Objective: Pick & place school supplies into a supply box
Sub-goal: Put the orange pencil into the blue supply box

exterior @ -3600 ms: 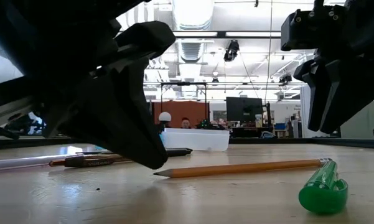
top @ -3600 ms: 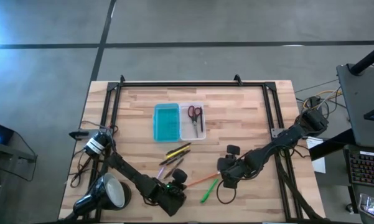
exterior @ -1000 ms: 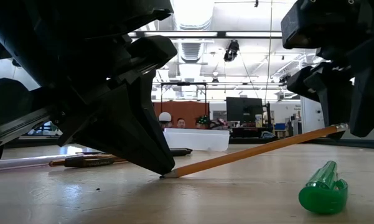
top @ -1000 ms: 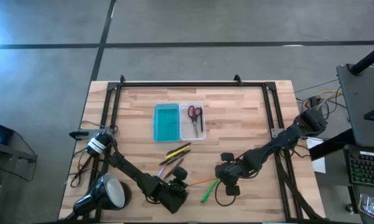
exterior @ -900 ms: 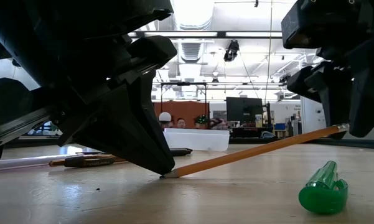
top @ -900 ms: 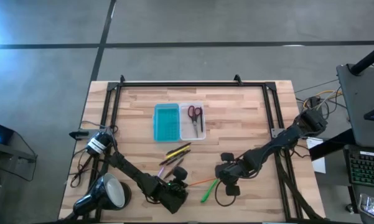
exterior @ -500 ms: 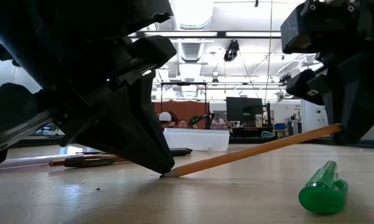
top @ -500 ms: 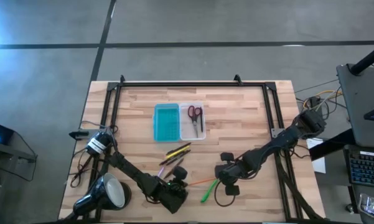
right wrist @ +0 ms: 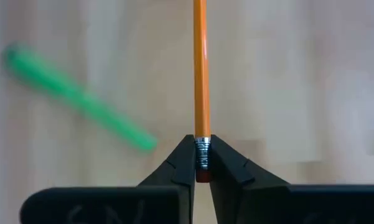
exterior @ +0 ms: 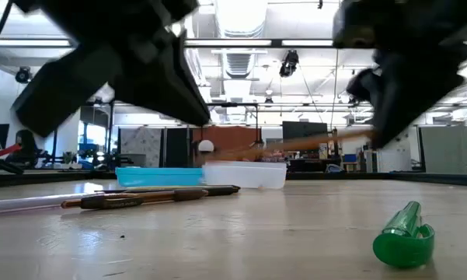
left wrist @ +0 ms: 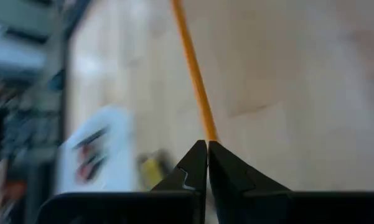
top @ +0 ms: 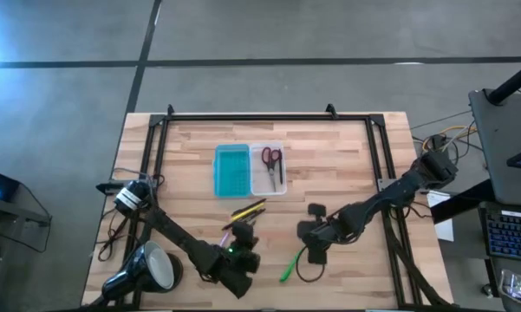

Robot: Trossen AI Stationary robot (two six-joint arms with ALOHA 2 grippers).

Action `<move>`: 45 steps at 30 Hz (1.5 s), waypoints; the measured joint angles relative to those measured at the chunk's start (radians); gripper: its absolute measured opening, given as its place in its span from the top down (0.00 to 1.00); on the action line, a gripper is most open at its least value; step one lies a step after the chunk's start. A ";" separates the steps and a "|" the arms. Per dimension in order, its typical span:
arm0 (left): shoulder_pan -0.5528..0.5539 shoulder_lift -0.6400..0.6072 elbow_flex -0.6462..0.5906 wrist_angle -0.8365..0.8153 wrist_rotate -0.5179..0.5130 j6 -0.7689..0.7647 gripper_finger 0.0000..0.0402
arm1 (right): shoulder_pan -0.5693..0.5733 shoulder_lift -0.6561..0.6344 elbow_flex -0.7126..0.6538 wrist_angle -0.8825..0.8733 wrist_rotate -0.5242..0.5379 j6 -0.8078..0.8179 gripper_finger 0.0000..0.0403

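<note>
An orange pencil (right wrist: 201, 68) hangs in the air with my right gripper (right wrist: 201, 138) shut on its eraser end; in the low view the pencil (exterior: 311, 141) is roughly level above the table. My left gripper (left wrist: 207, 144) is shut and raised, and the pencil's other end (left wrist: 199, 99) shows just beyond its fingertips. The supply box lies open at the table's far middle, a turquoise half (top: 231, 170) and a clear half (top: 269, 180) holding red scissors (top: 271, 159). A green marker (top: 288, 267) lies on the table near my right gripper (top: 310, 244). My right gripper pinches the pencil's metal ferrule and eraser end (right wrist: 201, 151) between its two fingers. The pencil runs straight on from the fingertips, along the fingers. It is lifted clear of the table. My left gripper (top: 241, 253): I cannot tell whether its shut fingertips touch the pencil's point.
A yellow pencil (top: 248, 210) and several dark and pinkish pens (exterior: 148, 197) lie between the box and my left gripper. A black-and-white desk lamp (top: 152, 269) stands at the near left corner. A black frame (top: 269, 117) borders the far and side edges.
My right gripper has shut on the pencil's eraser end and risen, moving a little toward the far edge. The pencil, earlier tilted with its point on the table under my left fingers, is now lifted clear and about level. My left gripper has also risen off the table.
</note>
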 joint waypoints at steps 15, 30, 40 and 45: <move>-0.003 -0.136 0.032 -0.608 -0.063 -1.052 1.00 | -0.181 -0.061 0.024 -0.066 0.281 0.709 0.96; -0.003 -0.137 0.058 -0.553 -0.074 -1.118 1.00 | -0.497 0.070 0.024 0.165 0.023 0.381 0.95; -0.004 -0.137 0.057 -0.549 -0.082 -1.118 1.00 | -0.549 0.102 0.023 0.202 -0.010 0.372 0.93; -0.004 -0.137 0.052 -0.550 -0.082 -1.117 1.00 | -0.555 0.102 0.023 0.226 -0.047 0.365 0.83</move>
